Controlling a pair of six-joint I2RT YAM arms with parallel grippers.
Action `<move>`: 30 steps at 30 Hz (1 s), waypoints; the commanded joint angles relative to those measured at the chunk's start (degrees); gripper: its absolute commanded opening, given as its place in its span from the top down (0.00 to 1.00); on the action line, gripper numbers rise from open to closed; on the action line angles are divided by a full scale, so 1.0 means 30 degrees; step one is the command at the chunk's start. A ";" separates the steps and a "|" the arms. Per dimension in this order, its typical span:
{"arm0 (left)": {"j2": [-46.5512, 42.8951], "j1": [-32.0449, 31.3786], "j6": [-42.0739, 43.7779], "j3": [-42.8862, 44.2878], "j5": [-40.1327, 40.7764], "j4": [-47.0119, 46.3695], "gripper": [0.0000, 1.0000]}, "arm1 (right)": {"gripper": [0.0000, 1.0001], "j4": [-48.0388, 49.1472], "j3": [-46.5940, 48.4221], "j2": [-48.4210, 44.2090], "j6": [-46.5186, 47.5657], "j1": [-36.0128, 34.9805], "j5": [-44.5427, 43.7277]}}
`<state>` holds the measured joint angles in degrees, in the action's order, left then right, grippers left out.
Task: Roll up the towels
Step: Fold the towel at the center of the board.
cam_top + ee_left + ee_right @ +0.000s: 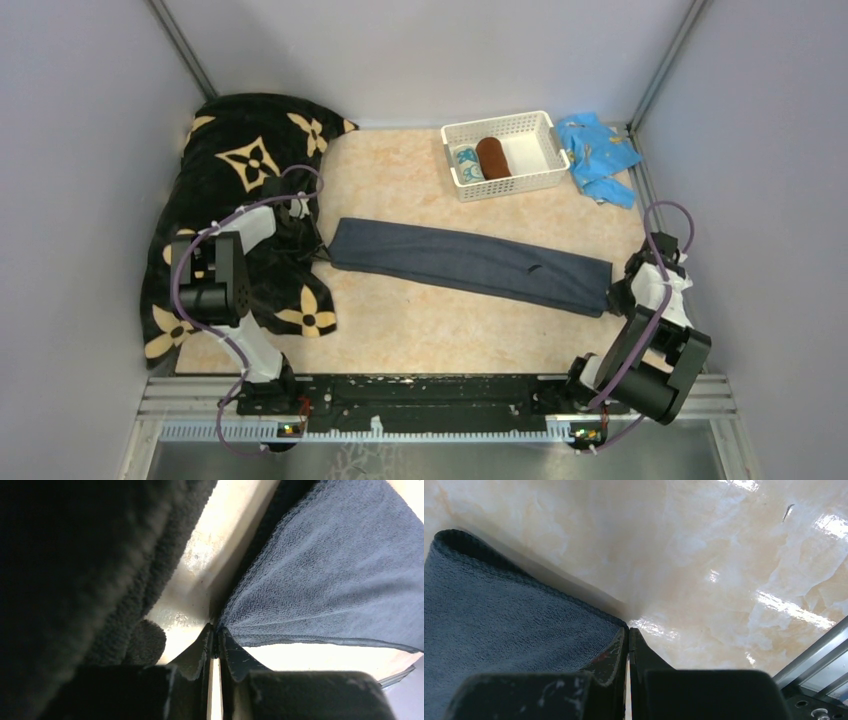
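**While Both Arms Are Flanking It, the dark slate towel (470, 262) Is Lying Flat**

Where the cloth's left end is lying beside the black blanket (240, 160), the left end effector (216, 639) is pinching a corner, with creases fanning out from its tips. At the right end, the right end effector (628, 630) is sitting clenched at the towel's corner; whether it is catching cloth cannot be told. On the far desk (400, 170), a white basket (495, 118) is holding the teal-and-white towel (466, 162) and rust-brown towel (492, 157), side by side.

Overhead looks down; close wrist views share the towel (470, 262).
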<state>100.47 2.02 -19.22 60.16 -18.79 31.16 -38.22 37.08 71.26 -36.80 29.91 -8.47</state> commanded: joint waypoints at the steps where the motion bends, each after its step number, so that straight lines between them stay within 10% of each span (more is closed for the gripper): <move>1: 0.0634 -0.0062 -0.0307 -0.0277 0.1450 0.1197 0.88 | 1.00 0.0338 0.0187 -0.0305 0.0365 0.0313 -0.0013; 30: 0.1084 -0.0107 -0.0128 0.0161 0.3441 0.1655 0.88 | 1.00 -0.4304 0.3344 -0.3877 -0.0658 0.0869 0.1618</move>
<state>101.45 0.84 -19.16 60.99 -13.50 32.21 -48.82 42.50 61.45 -38.46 31.99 -4.78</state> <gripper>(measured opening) 0.122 0.007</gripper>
